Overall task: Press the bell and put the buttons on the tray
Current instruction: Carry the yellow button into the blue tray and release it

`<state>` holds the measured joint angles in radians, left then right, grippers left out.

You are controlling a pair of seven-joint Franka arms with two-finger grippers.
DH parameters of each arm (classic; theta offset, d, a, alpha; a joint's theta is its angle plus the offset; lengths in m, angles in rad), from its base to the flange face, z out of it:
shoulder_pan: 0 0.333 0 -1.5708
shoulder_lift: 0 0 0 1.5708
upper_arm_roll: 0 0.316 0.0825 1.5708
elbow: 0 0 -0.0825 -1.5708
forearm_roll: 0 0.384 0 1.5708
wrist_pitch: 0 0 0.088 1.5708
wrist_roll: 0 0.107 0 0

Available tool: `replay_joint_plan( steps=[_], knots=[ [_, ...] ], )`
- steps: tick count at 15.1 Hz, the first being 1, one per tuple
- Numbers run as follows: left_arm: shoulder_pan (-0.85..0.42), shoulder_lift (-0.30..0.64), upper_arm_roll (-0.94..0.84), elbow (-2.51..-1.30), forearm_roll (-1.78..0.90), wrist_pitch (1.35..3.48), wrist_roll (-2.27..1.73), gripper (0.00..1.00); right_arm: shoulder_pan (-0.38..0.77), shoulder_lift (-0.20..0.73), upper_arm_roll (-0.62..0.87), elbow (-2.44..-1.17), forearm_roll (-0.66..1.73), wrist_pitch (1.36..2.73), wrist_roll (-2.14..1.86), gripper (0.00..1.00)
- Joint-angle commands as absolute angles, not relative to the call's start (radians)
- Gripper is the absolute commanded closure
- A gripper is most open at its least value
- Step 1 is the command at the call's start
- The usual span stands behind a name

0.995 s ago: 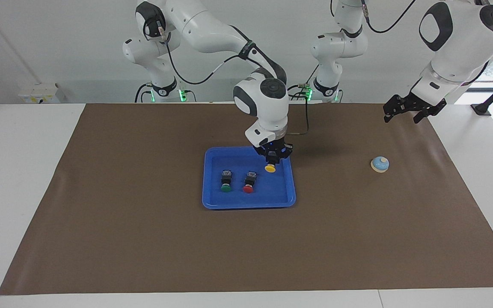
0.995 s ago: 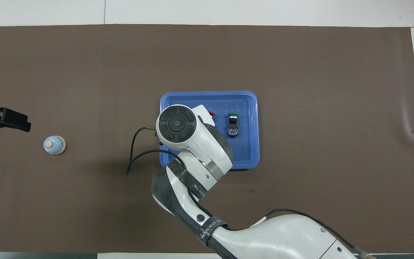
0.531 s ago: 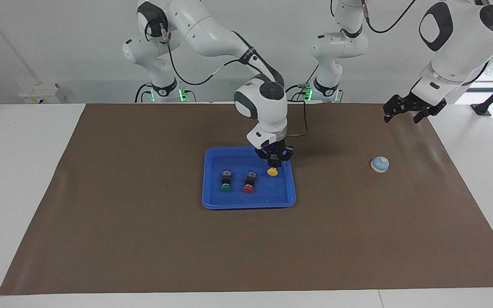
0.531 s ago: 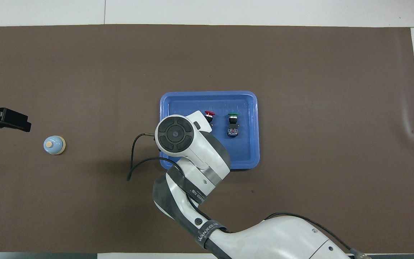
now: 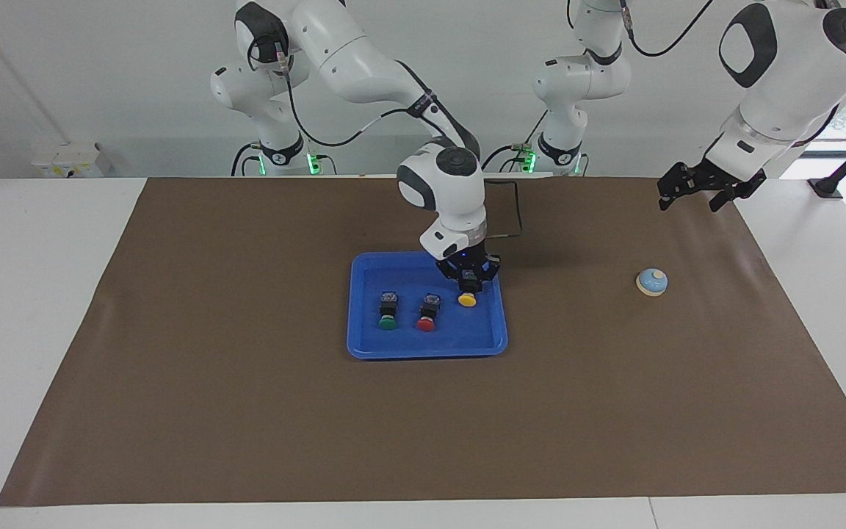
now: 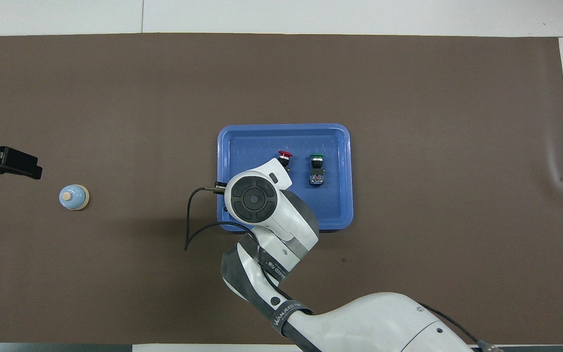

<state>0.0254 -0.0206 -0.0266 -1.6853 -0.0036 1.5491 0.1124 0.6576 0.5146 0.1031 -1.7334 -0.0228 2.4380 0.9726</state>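
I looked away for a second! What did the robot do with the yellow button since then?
The right end effector carried the yellow button lower into the tray, beside the red button; whether it has let go yet cannot be told. Its wrist drew back toward the robots. The red and green button, bell and waiting left end effector stayed put.

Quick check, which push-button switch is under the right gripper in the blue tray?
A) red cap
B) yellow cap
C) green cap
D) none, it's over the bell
B: the right gripper sits over the black-bodied push-button switch with the yellow cap inside the shallow bright blue plastic tray.
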Motion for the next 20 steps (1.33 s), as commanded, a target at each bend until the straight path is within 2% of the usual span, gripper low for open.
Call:
replay_joint_plan(
  steps=[1, 3, 7, 13, 20],
  knots=[
    [0.021, -0.029, -0.025, -1.692, 0.012, 1.543, 0.100, 0.00, 0.650, 0.482, 0.101, -1.735, -0.026, 2.393, 0.980, 0.00],
    [0.021, -0.029, -0.023, -1.692, 0.014, 1.545, 0.100, 0.00, 0.627, 0.473, 0.091, -1.689, -0.023, 2.298, 0.997, 0.00],
    [0.021, -0.029, -0.025, -1.692, 0.012, 1.543, 0.100, 0.00, 0.465, 0.344, 0.089, -1.695, -0.014, 2.107, 0.967, 0.00],
    [0.021, -0.031, -0.025, -1.692, 0.012, 1.543, 0.100, 0.00, 0.217, 0.195, 0.087, -1.697, -0.011, 1.853, 0.570, 0.00],
    [0.021, -0.029, -0.025, -1.692, 0.012, 1.543, 0.100, 0.00, 0.008, 0.028, 0.097, -1.700, -0.009, 1.633, 0.224, 0.00]
  ],
)
